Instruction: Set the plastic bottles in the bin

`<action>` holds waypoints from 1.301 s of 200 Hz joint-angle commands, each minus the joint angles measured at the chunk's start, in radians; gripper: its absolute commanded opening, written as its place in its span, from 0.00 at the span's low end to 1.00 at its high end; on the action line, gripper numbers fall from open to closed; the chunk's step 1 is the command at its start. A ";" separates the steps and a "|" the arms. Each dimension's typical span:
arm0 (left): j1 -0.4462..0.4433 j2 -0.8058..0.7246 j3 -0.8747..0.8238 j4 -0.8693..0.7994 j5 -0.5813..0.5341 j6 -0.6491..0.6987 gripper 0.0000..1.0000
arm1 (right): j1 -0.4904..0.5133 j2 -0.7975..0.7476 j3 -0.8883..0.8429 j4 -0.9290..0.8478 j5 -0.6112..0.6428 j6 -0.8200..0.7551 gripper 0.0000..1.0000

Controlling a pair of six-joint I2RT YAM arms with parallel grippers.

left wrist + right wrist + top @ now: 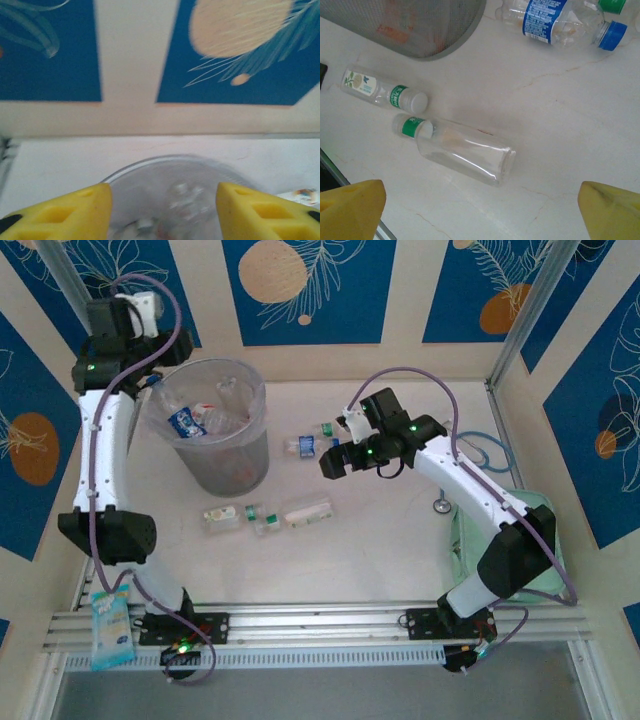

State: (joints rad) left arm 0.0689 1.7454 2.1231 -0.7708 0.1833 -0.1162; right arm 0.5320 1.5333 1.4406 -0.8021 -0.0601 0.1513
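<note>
The bin stands at the back left with several plastic bottles lying in it. My left gripper hangs over its far-left rim, open with nothing between the yellow fingers; below them the bin's rim and a blurred clear bottle show. On the table lie two bottles in a row in front of the bin and two more to its right. My right gripper hovers open above a clear bottle with a green neck band. A white-capped bottle and a blue-labelled one lie nearby.
A pale green case sits at the right edge under the right arm. A stethoscope's metal chest piece lies beside it. A blue packet hangs at the front left rail. Patterned walls enclose the table.
</note>
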 commanded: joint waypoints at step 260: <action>-0.067 0.052 -0.541 0.429 0.224 -0.243 0.07 | 0.180 0.043 -0.281 0.168 0.075 -0.506 0.99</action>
State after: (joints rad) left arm 0.0837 1.6958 1.5879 -0.2440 0.3111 -0.2916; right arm 0.7139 1.5944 1.1709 -0.7460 -0.0502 -0.2050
